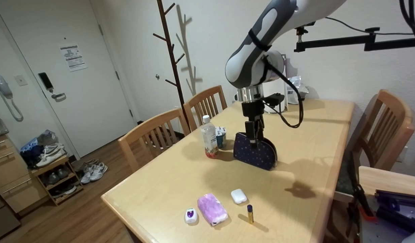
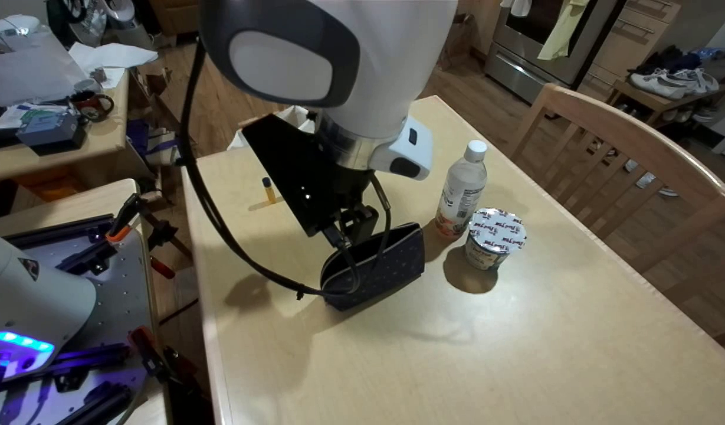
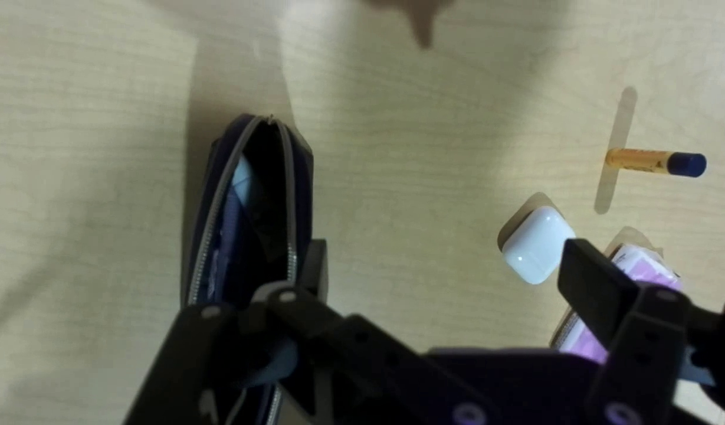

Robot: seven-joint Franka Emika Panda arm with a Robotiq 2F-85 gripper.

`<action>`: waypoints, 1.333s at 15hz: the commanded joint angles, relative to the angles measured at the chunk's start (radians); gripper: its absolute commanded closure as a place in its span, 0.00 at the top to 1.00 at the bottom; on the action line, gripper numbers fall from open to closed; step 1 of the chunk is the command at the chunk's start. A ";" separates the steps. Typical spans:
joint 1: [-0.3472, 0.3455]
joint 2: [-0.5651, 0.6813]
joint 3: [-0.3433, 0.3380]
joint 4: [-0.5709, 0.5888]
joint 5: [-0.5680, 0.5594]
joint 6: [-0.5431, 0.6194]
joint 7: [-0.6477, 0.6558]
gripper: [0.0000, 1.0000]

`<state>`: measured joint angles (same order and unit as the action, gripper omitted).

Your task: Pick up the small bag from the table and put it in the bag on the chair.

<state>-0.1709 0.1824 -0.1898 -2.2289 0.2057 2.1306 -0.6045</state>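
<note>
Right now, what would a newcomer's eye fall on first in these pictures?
Probably the white robot arm looming over the table, its spread gripper at the dark spotted pouch. Next, the pouch's gaping zip in the wrist view; then the purple packet in an exterior view's foreground.

The table I'm working over has a smooth, light-wood top. On it a dark, spotted pouch stands upright and unzipped. Near the pouch I have a clear, white-capped bottle, and just beside that a cup with a printed lid. Well apart from these I see a purple packet lying between a small white case and a white gadget with a purple middle, plus a capped yellow tube standing on end near the case.
</note>
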 commanded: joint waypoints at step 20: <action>-0.028 -0.032 0.026 0.003 -0.120 -0.003 0.091 1.00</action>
<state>-0.1844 0.1752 -0.1651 -2.2270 0.1227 2.1391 -0.5563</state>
